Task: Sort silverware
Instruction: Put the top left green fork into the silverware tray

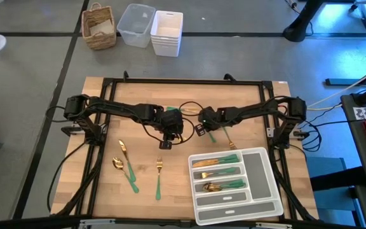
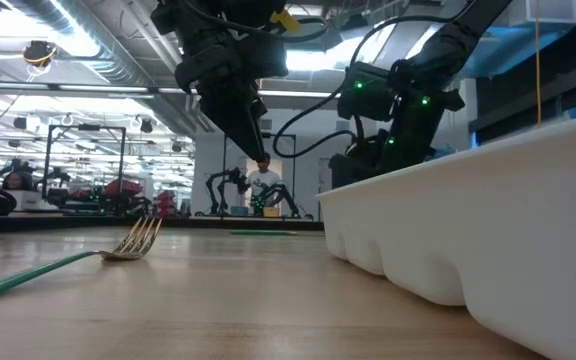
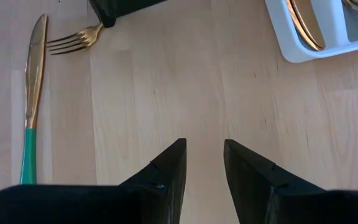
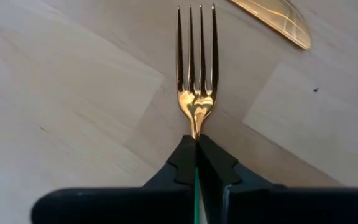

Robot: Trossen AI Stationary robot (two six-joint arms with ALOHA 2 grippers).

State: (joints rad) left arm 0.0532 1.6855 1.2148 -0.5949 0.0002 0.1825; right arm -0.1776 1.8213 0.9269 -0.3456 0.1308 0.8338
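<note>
**Right gripper clamps a fork by its neck; the lift comes next**

High view: the right gripper sits near the middle of the table, just behind the white tray. A green handle runs out from under it, and a second piece lies just beside it toward the tray. The left gripper hangs close alongside, over bare wood. Further out on the left gripper's far side lie a knife, a spoon and a fork, well apart from both grippers. The tray already holds several gold-and-green pieces in three of its slots.

Low view: both arms come down from above, only the right one behind the tray's wall. A fork lies flat on the wood in the foreground, tines raised a little. A person stands far back in the room.

Left wrist view: the left gripper is released, its fingers standing apart with nothing between them, only table beyond. A knife and a fork's tines lie ahead and off to one side.

Right wrist view: the right gripper is clenched on the held fork, pinching it right where the gold neck meets the green handle; the tines point straight ahead. A knife tip lies just beyond them.

The grip looks centred and in line. To do this well, I would lift straight up so the tines clear the neighbouring knife, keep the fork level since the head is the heavy end, then carry it to the tray slot that holds forks.
</note>
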